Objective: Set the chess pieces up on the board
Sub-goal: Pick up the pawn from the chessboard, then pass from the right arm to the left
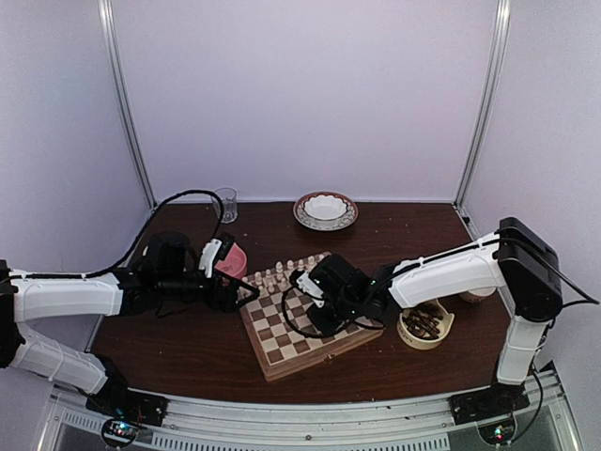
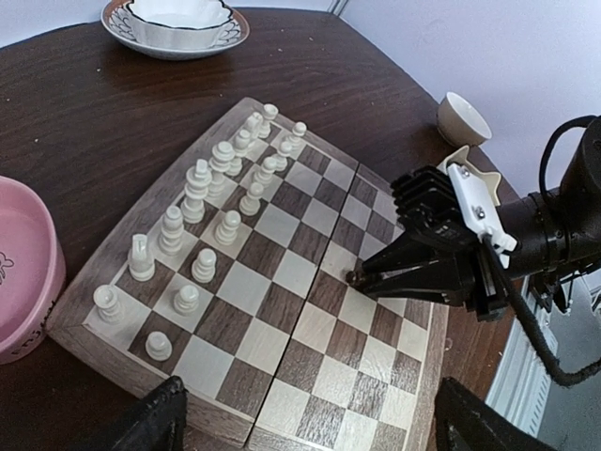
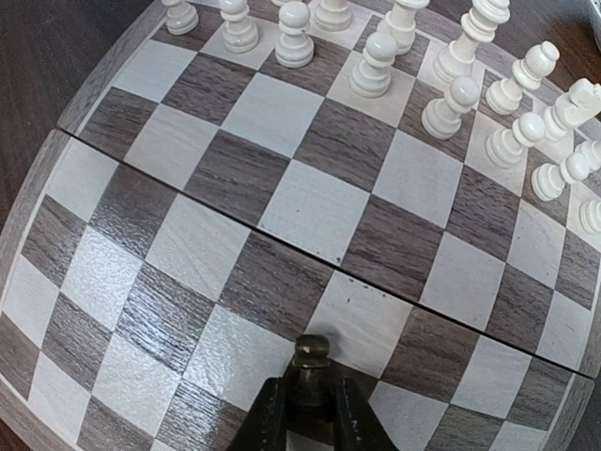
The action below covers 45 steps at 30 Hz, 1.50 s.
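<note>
On the dark counter (image 1: 188,348), one checked board (image 1: 282,349) is laid at an angle. The right gripper (image 3: 309,406) is closed on one dark pawn (image 3: 312,355), held upright over the half away from the white side, just beside the fold. Whether its foot touches the board cannot be told. The left gripper (image 2: 310,385) is held wide open at the board's left side. Right of the board, one cream bowl (image 1: 410,335) is filled with other dark pieces (image 1: 424,322), too jumbled to be counted. One pink bowl (image 2: 28,272) is set by the board's left corner; a small print on it is cut off and cannot be read. White pieces (image 2: 197,188) are ranged in two rows along the far edge, and no exact count can be made. One small cup (image 2: 463,117) is seen beyond the right arm. Farthest back, one white bowl (image 2: 178,11) is set on one patterned plate (image 2: 120,26), and one clear glass (image 1: 226,202) is placed by the wall.
</note>
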### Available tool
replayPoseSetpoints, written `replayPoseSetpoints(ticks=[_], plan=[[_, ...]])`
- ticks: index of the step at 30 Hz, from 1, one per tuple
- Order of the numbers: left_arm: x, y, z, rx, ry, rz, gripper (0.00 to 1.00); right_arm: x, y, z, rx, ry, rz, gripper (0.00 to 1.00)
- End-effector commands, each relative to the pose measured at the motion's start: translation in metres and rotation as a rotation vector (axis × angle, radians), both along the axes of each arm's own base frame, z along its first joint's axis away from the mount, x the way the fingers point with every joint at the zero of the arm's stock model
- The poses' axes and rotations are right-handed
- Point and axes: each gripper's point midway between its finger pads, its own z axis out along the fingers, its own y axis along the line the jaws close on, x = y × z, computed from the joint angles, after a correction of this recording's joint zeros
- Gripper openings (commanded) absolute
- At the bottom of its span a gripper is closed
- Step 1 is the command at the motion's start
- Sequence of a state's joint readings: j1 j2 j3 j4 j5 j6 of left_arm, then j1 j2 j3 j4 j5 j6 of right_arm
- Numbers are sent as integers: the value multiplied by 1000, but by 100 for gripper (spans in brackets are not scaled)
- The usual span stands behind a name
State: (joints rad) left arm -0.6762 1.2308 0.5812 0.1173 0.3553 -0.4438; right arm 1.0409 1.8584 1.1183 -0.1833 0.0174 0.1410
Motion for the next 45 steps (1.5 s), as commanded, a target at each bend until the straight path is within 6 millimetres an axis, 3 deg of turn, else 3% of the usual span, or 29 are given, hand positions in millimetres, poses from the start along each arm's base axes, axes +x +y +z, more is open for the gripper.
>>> replayPoseSetpoints(ticks=[1, 16, 23, 45], plan=[[1, -8, 20, -41, -45, -27, 91, -10, 4, 21, 48, -41, 37, 18], [-33, -61, 27, -204, 95, -301, 80, -46, 17, 89, 282, -160, 194, 18], [-51, -85, 23, -209, 136, -411, 70, -62, 24, 96, 311, -164, 263, 17], [-60, -101, 12, -222, 215, -487, 51, -78, 32, 100, 346, -149, 333, 17]])
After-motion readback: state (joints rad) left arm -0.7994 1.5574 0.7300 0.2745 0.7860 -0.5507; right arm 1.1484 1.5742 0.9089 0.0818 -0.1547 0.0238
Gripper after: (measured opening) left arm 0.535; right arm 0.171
